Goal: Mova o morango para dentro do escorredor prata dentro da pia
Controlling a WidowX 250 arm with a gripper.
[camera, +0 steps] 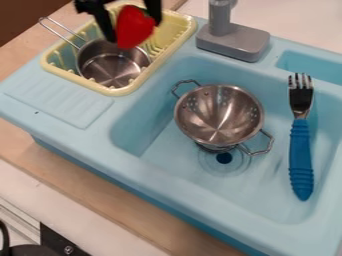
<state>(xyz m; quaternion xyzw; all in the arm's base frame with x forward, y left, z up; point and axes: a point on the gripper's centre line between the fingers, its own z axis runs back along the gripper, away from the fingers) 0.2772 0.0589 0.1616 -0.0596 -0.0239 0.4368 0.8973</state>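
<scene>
- Pincer [133, 31] hangs approx. 11 o'clock, clamped on strawberry [136, 24].
- Yellow rack [119, 92], 11 o'clock: pot [112, 76] inside.
- Sink [157, 157]: colander [217, 115], w/ fork [300, 145] at its 4 o'clock.

Your fixed camera looks down at a slant, from across the light-blue toy sink [147, 192] from the black gripper [135, 32], which sits at your view's top edge, left of centre. You face the gray faucet [232, 40], beside the gripper as you see it, close enough that the sink runs past the right edge of your view.
</scene>
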